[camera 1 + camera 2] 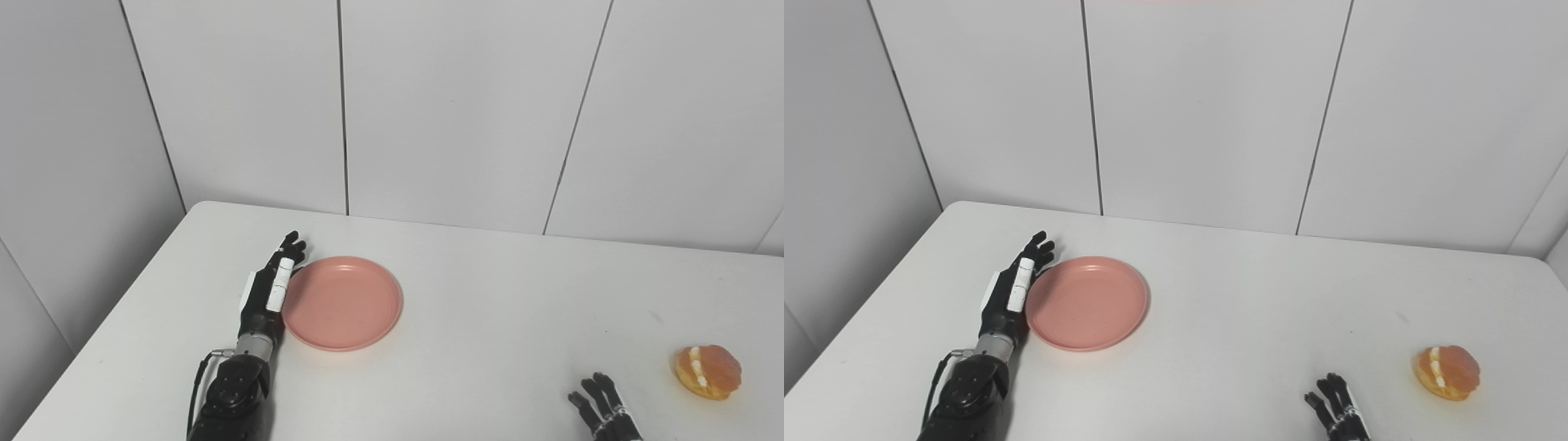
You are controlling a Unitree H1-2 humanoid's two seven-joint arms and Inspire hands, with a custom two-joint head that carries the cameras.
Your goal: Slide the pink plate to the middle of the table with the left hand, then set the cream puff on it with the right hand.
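Nearest the bottom edge, the right hand (603, 407) rests low on the white surface (490, 318) with its fingers spread and nothing in them; only part of it shows, so it looks to be waiting its turn. Just beyond it and off to the right lies the cream puff (707, 371), well apart from the plate and not touching the hand, its cream-filled slit facing left (a soft thing, likely to squash under a hard pinch).

Farther in, on the left side, the left hand (272, 288) lies flat and edge-on against the left rim of the pink plate (343, 303), fingers extended and holding nothing. That placement suits a sideways push: the hand sits on the side away from the middle, so pressing rightward should slide the plate toward centre. The plate itself sits left of the middle, empty, so the slide seems barely begun.

Count: 1 plate, 1 cream puff, 2 hands. Behind the surface stands a plain panelled wall (465, 110).
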